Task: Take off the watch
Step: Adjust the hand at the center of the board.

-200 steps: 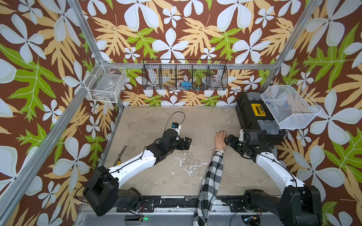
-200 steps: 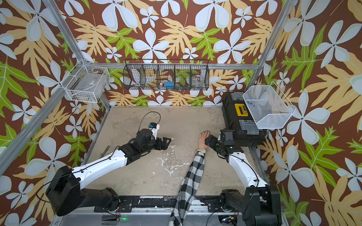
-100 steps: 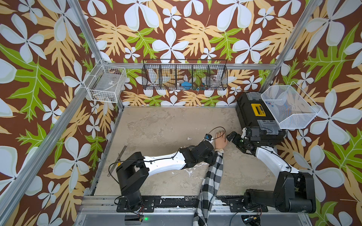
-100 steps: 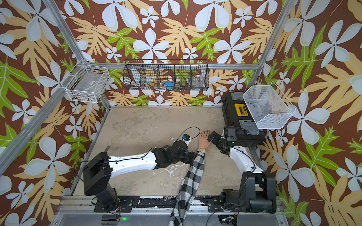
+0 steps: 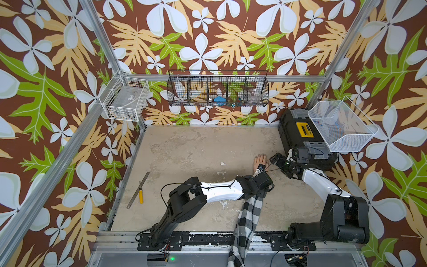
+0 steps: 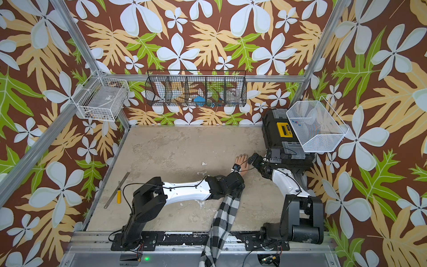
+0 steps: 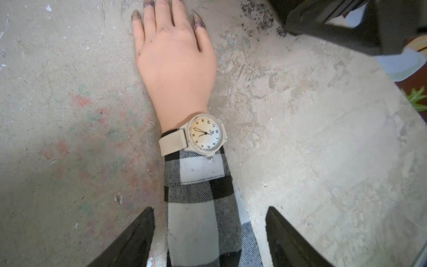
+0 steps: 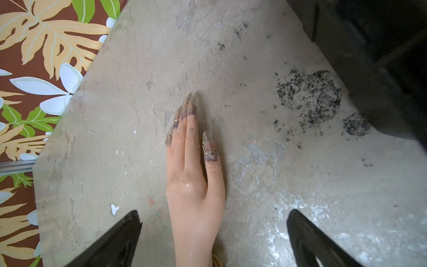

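Observation:
The watch (image 7: 203,135), cream strap and round pale face, sits on the mannequin's wrist just above the cuff of the black-and-white checked sleeve (image 7: 196,208). The mannequin hand (image 5: 260,160) lies flat on the table, fingers pointing to the back wall. My left gripper (image 7: 209,212) is open, one finger on each side of the sleeve below the watch, with small gaps to the cloth. In both top views the left arm's wrist (image 5: 256,183) covers the watch. My right gripper (image 8: 215,215) is open and hovers just to the right of the hand without touching it.
A black toolbox (image 5: 300,136) stands right behind the right gripper (image 5: 276,161), with a white mesh basket (image 5: 339,126) above it. A grey ruler (image 5: 138,189) and a yellow-handled tool (image 5: 141,196) lie at the table's left edge. Wire baskets (image 5: 218,89) hang on the back wall.
My left arm swung right from the middle of the table to over the sleeve, and its jaws narrowed. The right gripper shifted slightly at the hand and stayed wide.

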